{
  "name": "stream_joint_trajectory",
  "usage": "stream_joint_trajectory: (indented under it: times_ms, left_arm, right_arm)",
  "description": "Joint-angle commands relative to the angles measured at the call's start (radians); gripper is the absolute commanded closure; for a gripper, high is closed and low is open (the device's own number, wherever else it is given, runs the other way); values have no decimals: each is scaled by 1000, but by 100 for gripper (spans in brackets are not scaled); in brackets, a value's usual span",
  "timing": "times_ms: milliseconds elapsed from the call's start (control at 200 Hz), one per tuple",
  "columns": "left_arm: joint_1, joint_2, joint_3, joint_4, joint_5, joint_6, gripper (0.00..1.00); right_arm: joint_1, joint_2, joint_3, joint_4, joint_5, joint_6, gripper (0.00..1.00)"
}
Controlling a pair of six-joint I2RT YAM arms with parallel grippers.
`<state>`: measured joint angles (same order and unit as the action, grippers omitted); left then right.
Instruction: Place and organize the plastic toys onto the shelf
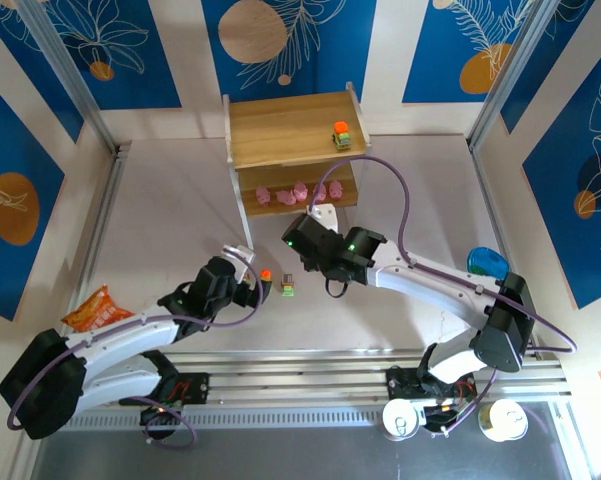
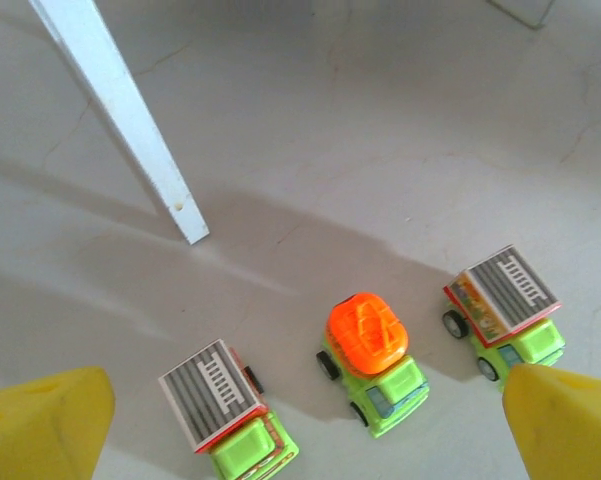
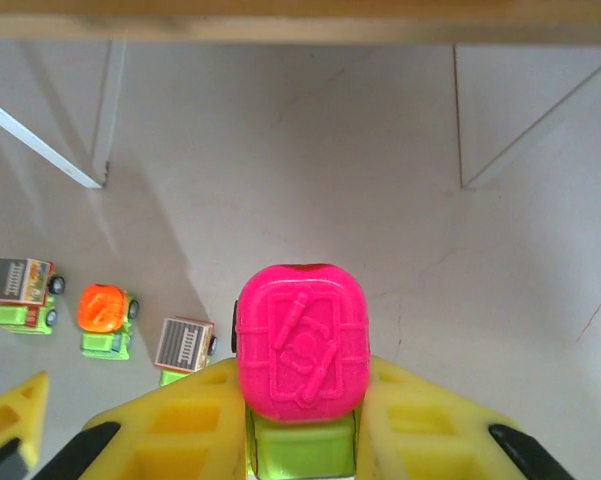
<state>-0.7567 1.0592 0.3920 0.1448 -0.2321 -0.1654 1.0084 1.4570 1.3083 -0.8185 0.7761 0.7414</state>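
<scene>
The right jaws are clamped on a pink-topped truck (image 3: 302, 340), with a yellow finger (image 3: 185, 420) pressed to each side. The truck's long axis runs along the line of the jaws. Its pink load faces up and lies toward the shelf (image 1: 290, 130). Its green end points back to the wrist and is cut off by the bottom edge of the view. The fingers hide its wheels, but it is held clear of the tabletop (image 3: 380, 150).

The left jaws stand wide apart and hold nothing, their yellow fingertips (image 2: 45, 420) in the lower corners of the left wrist view. Between them three trucks stand on the tabletop in a slanted row. A grey-topped truck (image 2: 225, 410) is cut off at the bottom edge, an orange-topped truck (image 2: 370, 360) is in the middle, and a second grey-topped truck (image 2: 502, 305) is just beside the right fingertip. All three lie parallel, cabs toward the lower right.

From above, a shelf-top truck (image 1: 342, 135) sits on the upper tier, too small to tell its heading. A row of pink pigs (image 1: 300, 192) lines the lower tier. The right arm (image 1: 430, 275) bends at the elbow and reaches left to the shelf front. The left arm (image 1: 130, 340) lies low, with its forearm angled toward the loose trucks.
</scene>
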Motion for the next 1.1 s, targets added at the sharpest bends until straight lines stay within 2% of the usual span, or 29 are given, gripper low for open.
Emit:
stream_joint_trajectory:
  times_ms: [0,345,660,1095]
  left_arm:
    - [-26,-24,15,40,6,33,0]
    - [-37,-27,16,43,-3,40,0]
    - [-38,-24,15,47,1,44,0]
    - [-40,-12,20,46,-6,45,0]
  right_arm:
    - [4,-23,75,-56,33,-69,78]
    - [-26,-8,311,-125,2,-201,78]
    - [-78,67,585,-235,-59,-306,78]
    - [-174,277,953,-331,-87,-415,77]
